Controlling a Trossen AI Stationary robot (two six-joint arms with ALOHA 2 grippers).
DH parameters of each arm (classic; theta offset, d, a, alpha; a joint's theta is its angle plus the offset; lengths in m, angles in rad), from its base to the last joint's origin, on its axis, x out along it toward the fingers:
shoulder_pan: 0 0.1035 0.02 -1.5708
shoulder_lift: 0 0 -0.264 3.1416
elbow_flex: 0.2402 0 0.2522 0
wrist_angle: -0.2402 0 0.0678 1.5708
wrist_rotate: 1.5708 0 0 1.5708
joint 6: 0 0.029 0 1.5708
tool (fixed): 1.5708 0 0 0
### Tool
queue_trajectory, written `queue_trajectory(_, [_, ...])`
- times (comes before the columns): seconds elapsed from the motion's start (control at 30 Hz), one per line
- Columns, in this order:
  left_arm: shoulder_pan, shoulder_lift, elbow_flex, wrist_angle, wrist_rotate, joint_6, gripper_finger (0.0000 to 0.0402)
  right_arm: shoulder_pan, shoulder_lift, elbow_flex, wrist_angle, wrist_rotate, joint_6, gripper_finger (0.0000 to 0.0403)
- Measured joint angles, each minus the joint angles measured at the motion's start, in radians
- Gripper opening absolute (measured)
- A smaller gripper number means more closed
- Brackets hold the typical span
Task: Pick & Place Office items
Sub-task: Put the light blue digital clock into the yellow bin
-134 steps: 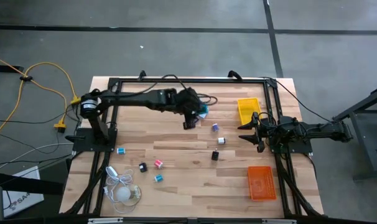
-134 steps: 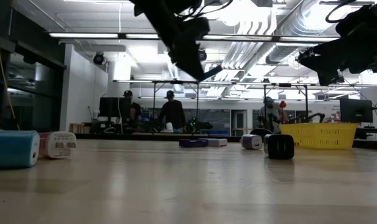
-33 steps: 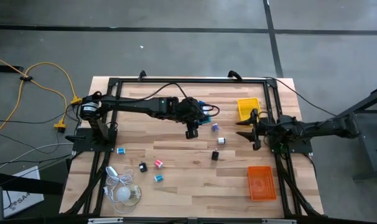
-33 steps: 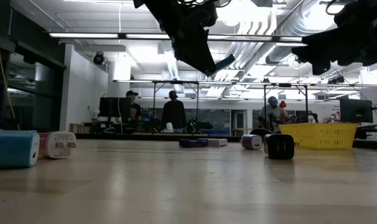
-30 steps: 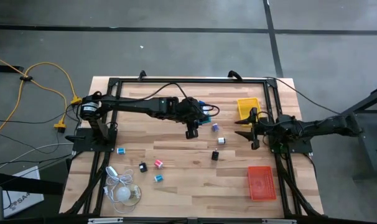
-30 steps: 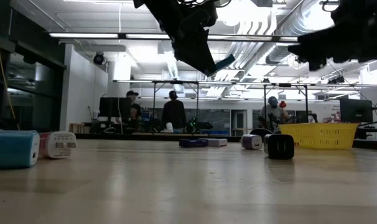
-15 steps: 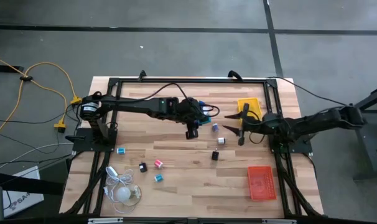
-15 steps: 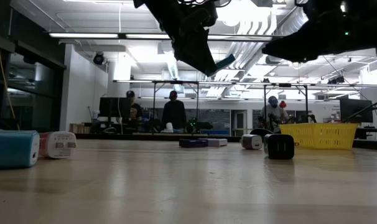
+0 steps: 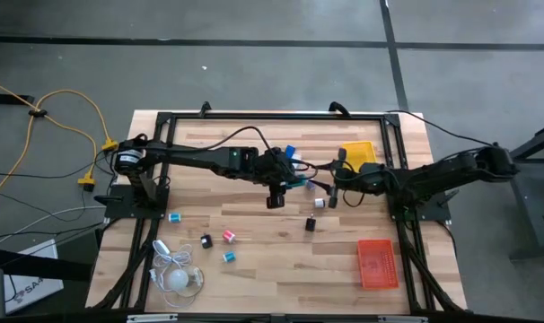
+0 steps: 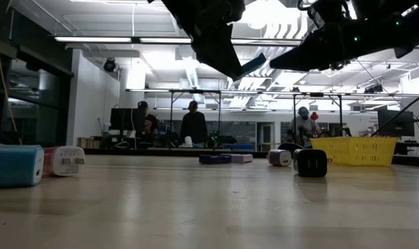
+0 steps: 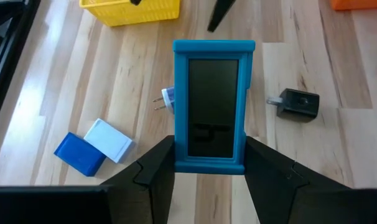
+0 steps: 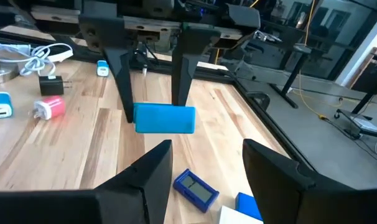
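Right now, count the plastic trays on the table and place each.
2, both at the right of the high view: the yellow rectangular plastic tray higher up, the orange rectangular plastic tray lower down.

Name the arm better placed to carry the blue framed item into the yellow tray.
Right, probably. The left gripper holds the blue framed item above mid-table; the right gripper, open, faces it closely, and its arm reaches in past the yellow tray.
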Motion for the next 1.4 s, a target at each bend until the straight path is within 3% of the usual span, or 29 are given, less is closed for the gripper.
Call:
queue_trajectory(0.43, [0.001, 0.0, 0.0, 0.0, -0.001, 0.0, 0.0159, 0.0, 0.009, 0.0, -0.003, -0.002, -0.018, 0.0187])
queue_trajectory(0.93, [0.001, 0.0, 0.0, 0.0, -0.001, 0.001, 0.0159, 0.0, 0.009, 0.0, -0.027, -0.086, -0.019, 0.0267])
queue_trajectory(1.4, [-0.019, 0.0, 0.0, 0.041, 0.047, 0.04, 0.0159, 0.0, 0.008, 0.0, 0.002, -0.14, 0.035, 0.0272])
